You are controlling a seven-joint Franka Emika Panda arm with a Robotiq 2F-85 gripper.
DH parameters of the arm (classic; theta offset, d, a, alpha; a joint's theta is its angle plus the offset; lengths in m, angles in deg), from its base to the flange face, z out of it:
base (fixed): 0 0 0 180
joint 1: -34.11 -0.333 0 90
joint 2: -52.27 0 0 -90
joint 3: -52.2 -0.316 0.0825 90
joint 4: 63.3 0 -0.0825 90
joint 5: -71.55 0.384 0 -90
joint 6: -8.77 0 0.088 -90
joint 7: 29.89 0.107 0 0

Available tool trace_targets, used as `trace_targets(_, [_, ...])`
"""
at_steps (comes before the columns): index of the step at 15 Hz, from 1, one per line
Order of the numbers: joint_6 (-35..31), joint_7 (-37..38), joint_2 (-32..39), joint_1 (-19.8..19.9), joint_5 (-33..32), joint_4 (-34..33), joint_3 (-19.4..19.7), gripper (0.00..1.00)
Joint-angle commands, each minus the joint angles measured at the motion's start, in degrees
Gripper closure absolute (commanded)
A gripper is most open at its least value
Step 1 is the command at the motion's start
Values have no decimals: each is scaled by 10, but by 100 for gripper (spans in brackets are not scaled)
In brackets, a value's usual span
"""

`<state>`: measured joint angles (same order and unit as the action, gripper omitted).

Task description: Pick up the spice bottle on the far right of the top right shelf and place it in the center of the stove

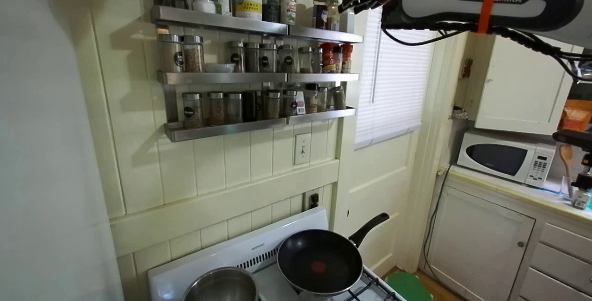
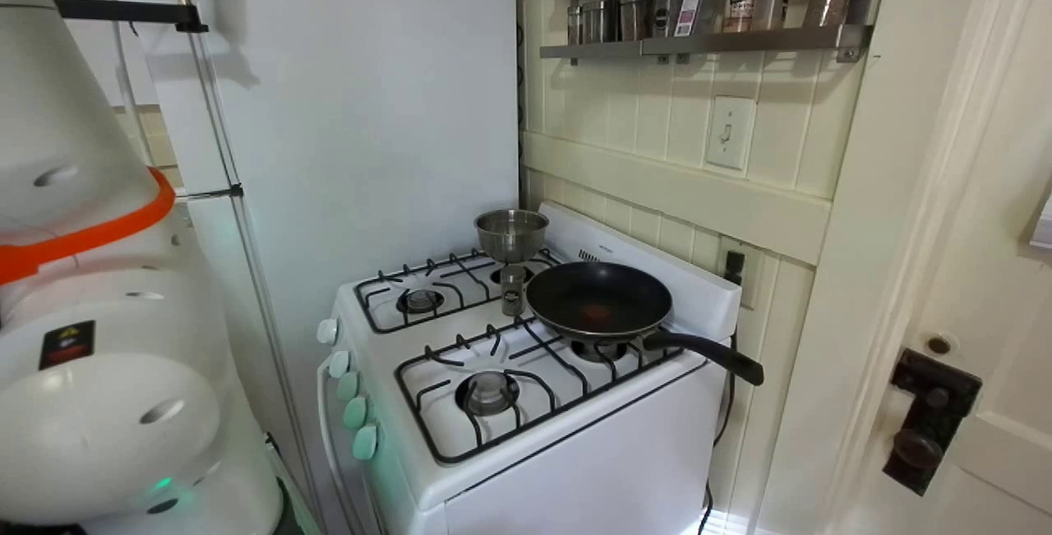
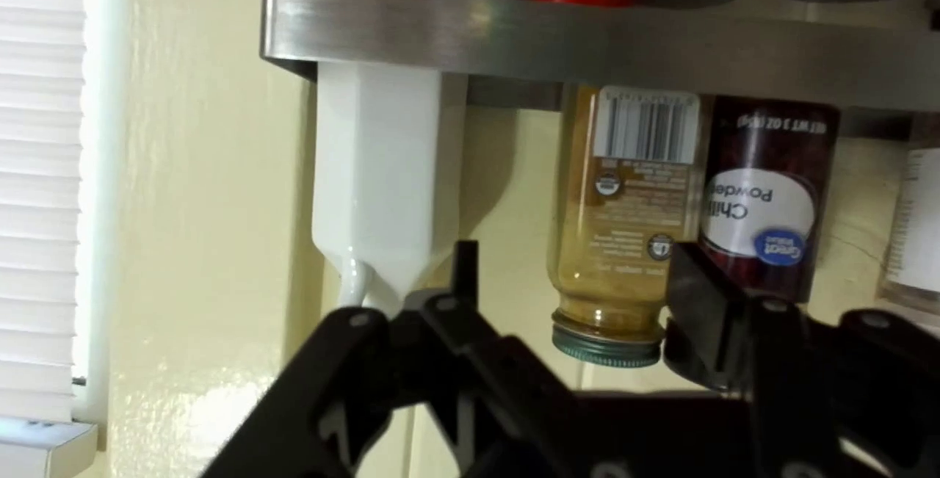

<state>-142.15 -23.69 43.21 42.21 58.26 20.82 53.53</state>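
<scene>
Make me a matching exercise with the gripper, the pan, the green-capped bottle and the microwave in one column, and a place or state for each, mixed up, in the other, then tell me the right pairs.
Column one
1. Gripper
2. Pan
3. Green-capped bottle
4. Microwave

Column two
A. On the counter
B. On the top shelf, beside the chili powder
C. Jaws apart
D. On the stove

Right pairs: 1-C, 2-D, 3-B, 4-A.
</scene>
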Motion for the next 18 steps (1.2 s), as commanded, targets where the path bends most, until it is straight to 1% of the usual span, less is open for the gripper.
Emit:
trace_targets(1, [-10,10,15,-1,6,-13,-1,32])
trace_targets(3, [-11,8,17,-3,12,-13,-1,27])
trace_targets(4, [-12,5,17,-4,19,-12,-1,28])
trace_targets(5, [-13,3,18,-5,24,-12,0,24])
trace_targets(6, [-12,0,19,-7,32,-13,0,24])
trace_targets(7, [-12,-5,19,-10,45,-13,1,21])
trace_targets(10, [-21,-5,24,-11,58,-15,2,25])
trace_targets(18, [-59,-5,38,-9,66,-16,3,28])
